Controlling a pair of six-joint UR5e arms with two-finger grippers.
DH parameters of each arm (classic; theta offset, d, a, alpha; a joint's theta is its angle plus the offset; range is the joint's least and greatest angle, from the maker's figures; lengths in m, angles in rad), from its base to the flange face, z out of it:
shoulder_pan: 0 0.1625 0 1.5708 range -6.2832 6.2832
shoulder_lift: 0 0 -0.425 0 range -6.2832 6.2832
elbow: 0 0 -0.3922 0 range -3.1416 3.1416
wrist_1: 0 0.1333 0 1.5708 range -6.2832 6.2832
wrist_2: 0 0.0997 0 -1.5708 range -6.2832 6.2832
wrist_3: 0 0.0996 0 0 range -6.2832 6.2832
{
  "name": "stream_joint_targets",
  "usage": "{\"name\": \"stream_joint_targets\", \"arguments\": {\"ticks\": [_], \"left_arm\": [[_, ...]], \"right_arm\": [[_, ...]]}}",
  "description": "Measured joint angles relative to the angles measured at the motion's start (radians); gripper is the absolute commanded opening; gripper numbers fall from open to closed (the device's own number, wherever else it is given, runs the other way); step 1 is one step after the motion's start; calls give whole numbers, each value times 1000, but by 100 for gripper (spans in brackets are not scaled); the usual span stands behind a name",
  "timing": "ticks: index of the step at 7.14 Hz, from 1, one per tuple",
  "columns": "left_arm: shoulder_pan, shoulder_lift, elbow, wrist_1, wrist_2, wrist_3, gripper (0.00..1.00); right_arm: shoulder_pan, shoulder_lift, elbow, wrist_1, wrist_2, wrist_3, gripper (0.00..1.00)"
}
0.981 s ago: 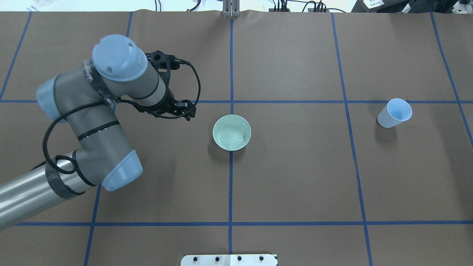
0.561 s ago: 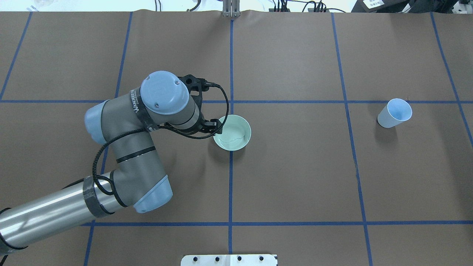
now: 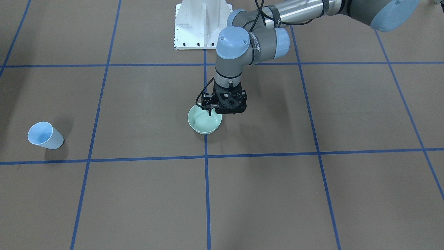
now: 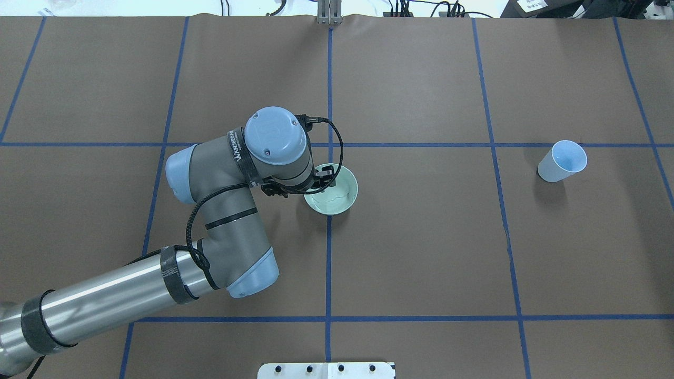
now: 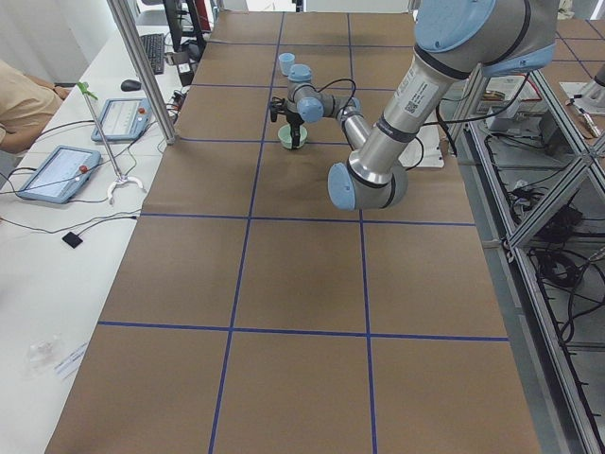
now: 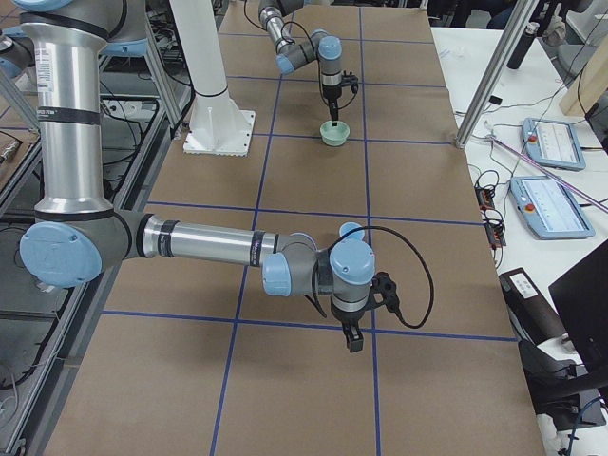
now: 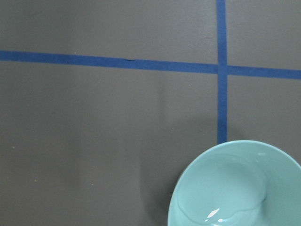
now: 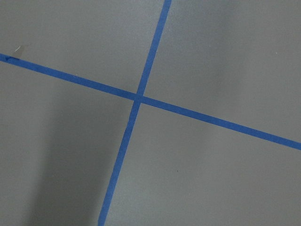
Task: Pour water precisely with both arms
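Mint-green bowl [image 4: 348, 202]: set at the desk's middle on a blue tape line; caught by every view except the right wrist one.
Water [image 7: 221, 195]: a shallow pool held in the bowl. Its rippled edge and white glints are given plainly by the left wrist view and only faintly from overhead [image 4: 329, 198]. They are not resolved in the side views.
Left arm [image 4: 226, 210]: brought in from the left, with the wrist pointed straight down over the bowl's left rim.
Left claw [image 3: 225, 111]: hung just above that rim, with nothing seen in its grip. The fingers are hidden under the wrist from overhead, merged into black from the front and left out of the wrist view, so the gap cannot be told.
Right arm [image 6: 209, 245]: shown by the exterior right view alone, stretched over the desk's right end.
Right claw [image 6: 353, 342]: pointed down, well above the paper; whether it is parted or closed cannot be told. Only crossed tape lines are given by its wrist view.
Pale-blue cup [image 4: 561, 162]: stood mouth up, well apart from the bowl at far right; partly hidden behind the right wrist in the exterior right view [image 6: 351, 229].
Desk [image 4: 421, 252]: covered in brown paper with a blue tape grid.
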State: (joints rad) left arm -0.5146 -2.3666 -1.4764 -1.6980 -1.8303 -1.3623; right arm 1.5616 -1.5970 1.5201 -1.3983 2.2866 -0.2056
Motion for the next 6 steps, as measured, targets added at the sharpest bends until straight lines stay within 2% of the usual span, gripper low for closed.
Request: {"name": "stream_joint_targets", "arguments": {"ticks": [4, 6], "left_arm": [[2, 0, 4, -9, 0, 37, 0], [-8, 1, -35, -2, -7, 60, 0]], "right_arm": [[0, -2, 0, 2, -13, 0, 100], [0, -2, 0, 1, -13, -3, 100]]}}
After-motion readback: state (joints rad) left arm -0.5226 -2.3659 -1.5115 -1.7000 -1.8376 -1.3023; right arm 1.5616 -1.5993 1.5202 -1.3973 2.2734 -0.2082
